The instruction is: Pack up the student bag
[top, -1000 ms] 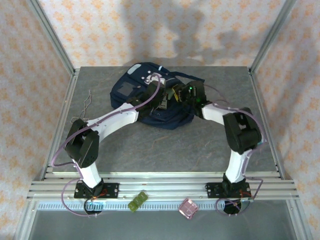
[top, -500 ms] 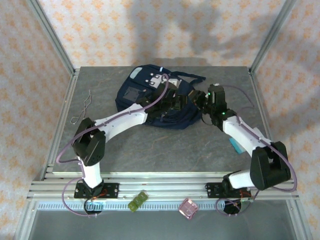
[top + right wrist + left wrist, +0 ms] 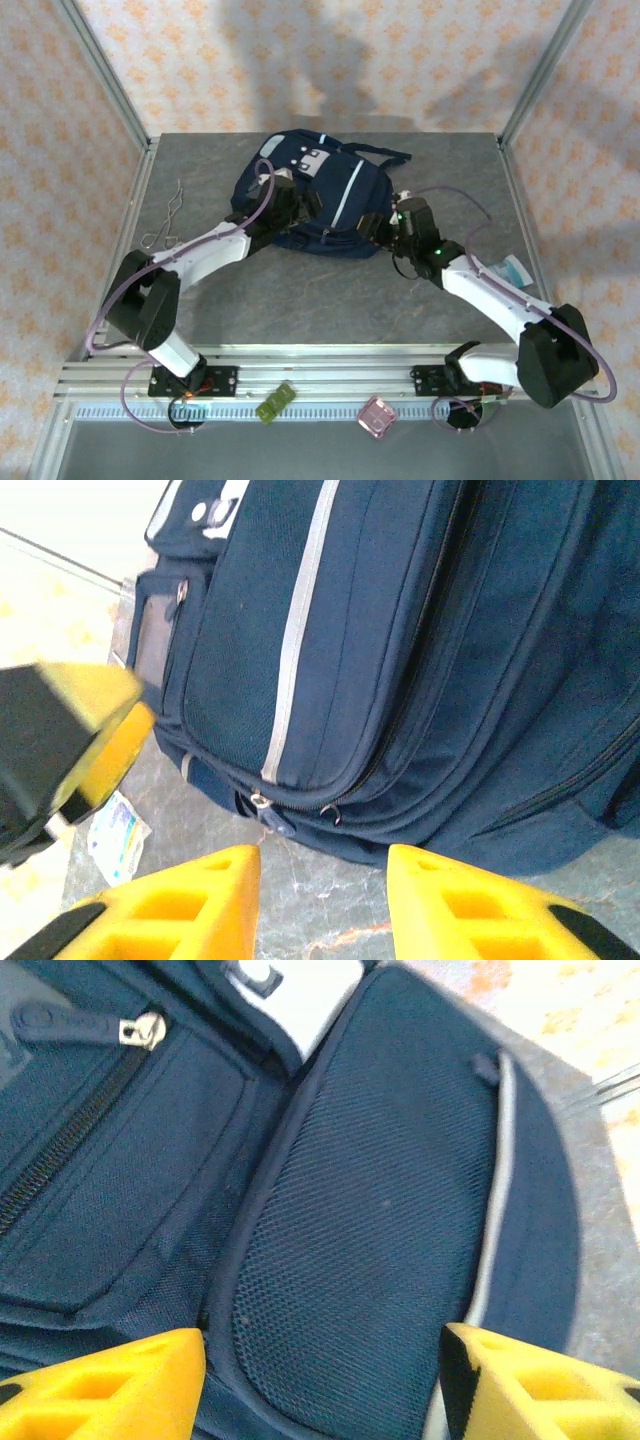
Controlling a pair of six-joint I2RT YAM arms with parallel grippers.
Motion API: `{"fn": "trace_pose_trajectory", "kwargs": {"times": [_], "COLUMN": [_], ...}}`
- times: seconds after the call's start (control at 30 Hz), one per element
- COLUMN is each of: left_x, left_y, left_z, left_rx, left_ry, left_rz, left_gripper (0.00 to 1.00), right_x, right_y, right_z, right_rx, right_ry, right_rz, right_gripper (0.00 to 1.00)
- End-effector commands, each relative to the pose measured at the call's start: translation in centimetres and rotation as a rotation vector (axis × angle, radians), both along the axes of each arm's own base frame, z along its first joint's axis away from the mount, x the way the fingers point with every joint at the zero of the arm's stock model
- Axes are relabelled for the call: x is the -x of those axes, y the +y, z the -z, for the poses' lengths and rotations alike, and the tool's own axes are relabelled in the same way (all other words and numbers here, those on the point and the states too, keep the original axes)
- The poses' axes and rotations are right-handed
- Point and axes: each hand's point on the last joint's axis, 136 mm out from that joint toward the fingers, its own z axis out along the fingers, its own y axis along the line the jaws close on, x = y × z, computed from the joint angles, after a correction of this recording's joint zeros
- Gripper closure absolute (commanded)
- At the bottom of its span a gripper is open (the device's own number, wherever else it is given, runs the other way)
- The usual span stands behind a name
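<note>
The student bag [image 3: 322, 187] lay on the far middle part of the grey table [image 3: 300, 295]. The left claw [image 3: 320, 1345] was over the left side of the bag, just above a dark net pocket [image 3: 370, 1210]. It was open wide and held nothing. The right claw [image 3: 322, 865] was low by the table at the bag's near right edge. It was open too, with nothing in it. A bent wire [image 3: 165, 222] lay on the table left of the bag, well apart from it.
</note>
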Motion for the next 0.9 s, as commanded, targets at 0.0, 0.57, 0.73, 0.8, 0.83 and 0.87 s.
{"fn": "trace_pose_trajectory", "kwargs": {"times": [0.0, 0.57, 0.73, 0.8, 0.83, 0.87], "left_x": [-1.4, -2.4, -1.5, -1.0, -0.9, -0.7], "left_y": [-1.4, -3.0, -3.7, -4.0, -4.1, -4.3], "left_z": [-1.0, 0.0, -2.7, -3.7, -4.1, -4.5], "left_rx": [0.064, 0.15, 0.255, 0.287, 0.301, 0.311], "left_ry": [-0.034, 0.012, -0.01, -0.018, -0.024, -0.029], "left_rz": [0.017, 0.05, 0.066, 0.07, 0.077, 0.08], "left_gripper": [0.36, 1.0, 1.0, 1.0, 1.0, 1.0], "right_x": [-0.1, 1.6, 1.5, 0.9, 0.5, 0.0], "right_y": [0.5, 4.1, 5.8, 6.2, 6.3, 6.1], "right_z": [0.0, 1.9, 2.9, 3.0, 3.1, 3.2], "right_rx": [0.014, 0.094, 0.16, 0.179, 0.186, 0.198], "right_ry": [-0.028, -0.002, 0.005, 0.003, 0.004, 0.009], "right_rz": [-0.007, -0.123, -0.12, -0.098, -0.08, -0.045], "right_gripper": [0.63, 0.63, 0.59, 0.59, 0.58, 0.58]}}
